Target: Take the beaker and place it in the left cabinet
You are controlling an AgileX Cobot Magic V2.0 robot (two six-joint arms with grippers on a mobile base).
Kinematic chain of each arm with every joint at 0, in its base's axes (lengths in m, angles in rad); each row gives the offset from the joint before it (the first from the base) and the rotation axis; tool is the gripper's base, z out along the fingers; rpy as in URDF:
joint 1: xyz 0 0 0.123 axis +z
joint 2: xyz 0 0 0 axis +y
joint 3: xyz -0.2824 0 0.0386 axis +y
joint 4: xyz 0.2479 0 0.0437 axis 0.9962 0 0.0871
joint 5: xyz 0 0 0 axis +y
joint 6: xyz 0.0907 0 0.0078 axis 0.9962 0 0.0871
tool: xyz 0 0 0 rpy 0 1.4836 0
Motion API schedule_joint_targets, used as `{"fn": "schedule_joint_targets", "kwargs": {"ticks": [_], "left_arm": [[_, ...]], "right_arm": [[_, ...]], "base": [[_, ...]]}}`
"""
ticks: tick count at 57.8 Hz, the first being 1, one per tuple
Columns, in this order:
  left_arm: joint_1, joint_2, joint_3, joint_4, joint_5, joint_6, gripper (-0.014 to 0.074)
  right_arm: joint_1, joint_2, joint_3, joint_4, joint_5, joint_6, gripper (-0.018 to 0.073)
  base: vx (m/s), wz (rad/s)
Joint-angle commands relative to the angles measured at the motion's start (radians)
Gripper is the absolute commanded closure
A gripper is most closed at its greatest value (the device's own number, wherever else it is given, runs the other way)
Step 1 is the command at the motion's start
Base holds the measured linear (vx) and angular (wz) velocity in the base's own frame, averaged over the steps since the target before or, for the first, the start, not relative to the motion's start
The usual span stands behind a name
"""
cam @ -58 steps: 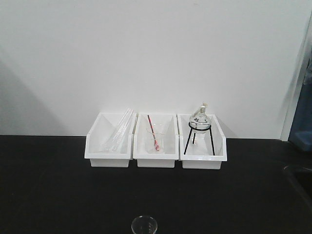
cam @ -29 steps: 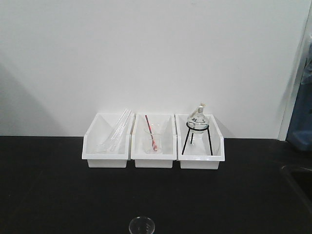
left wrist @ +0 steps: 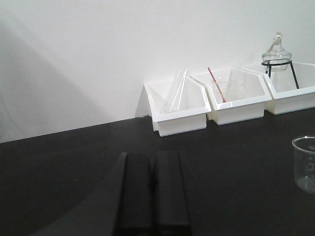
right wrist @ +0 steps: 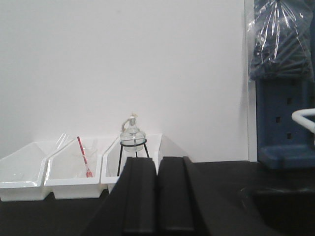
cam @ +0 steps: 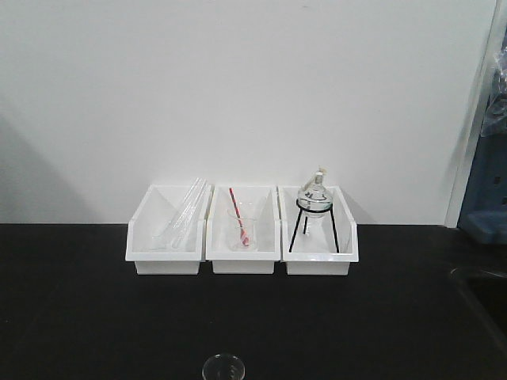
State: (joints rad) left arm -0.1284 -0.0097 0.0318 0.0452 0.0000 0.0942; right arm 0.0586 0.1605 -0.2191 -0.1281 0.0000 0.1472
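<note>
The beaker (cam: pixel 223 369), small and clear, stands on the black bench at the bottom edge of the front view. It also shows at the right edge of the left wrist view (left wrist: pixel 305 164). My left gripper (left wrist: pixel 154 157) is shut and empty, low over the bench, left of the beaker and apart from it. My right gripper (right wrist: pixel 157 161) is shut and empty, pointing at the white bins; the beaker does not show in its view. The left cabinet is out of view.
Three white bins stand against the wall: glass tubes (cam: pixel 181 215), a beaker with a red stick (cam: pixel 242 226), and a round flask on a black tripod (cam: pixel 314 202). A blue rack (right wrist: pixel 283 123) stands at the right. A dark recess (cam: pixel 485 294) lies in the bench at the right.
The bins and the beaker have slid left in the front view, so the view has shifted right.
</note>
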Motion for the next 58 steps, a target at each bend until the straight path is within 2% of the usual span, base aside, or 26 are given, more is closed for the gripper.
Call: {"fn": "schedule_joint_targets", "kwargs": {"ticks": [1,18,25,47,53,58], "left_arm": [[-0.001,-0.019,0.016,-0.003,-0.075,-0.003,0.0595],[-0.001,-0.019,0.016,-0.003,-0.075,-0.003,0.0595],[-0.001,-0.019,0.016,-0.003,-0.075,-0.003,0.0595],[-0.001,-0.019,0.016,-0.003,-0.075,-0.003,0.0595],[-0.001,-0.019,0.016,-0.003,-0.075,-0.003,0.0595],[-0.001,-0.019,0.016,-0.003,-0.075,-0.003,0.0595]], "right_arm": [[-0.007,0.087,-0.081,-0.012,-0.085,-0.036,0.0553],[-0.007,0.33,-0.093,-0.007,-0.145,-0.028,0.047],[-0.007,0.43,-0.093,-0.007,-0.226,-0.026,0.0407],[-0.006,0.757,-0.093,-0.006,-0.554,-0.026,0.0095],[-0.006,0.87,-0.093,-0.046,-0.654,0.01,0.0049],[-0.006,0.961,-0.093,-0.164,-0.753,0.052,0.0043]], "base": [[0.0,0.0],[0.0,0.0],[0.0,0.0],[0.0,0.0],[0.0,-0.01],[0.0,0.0]]}}
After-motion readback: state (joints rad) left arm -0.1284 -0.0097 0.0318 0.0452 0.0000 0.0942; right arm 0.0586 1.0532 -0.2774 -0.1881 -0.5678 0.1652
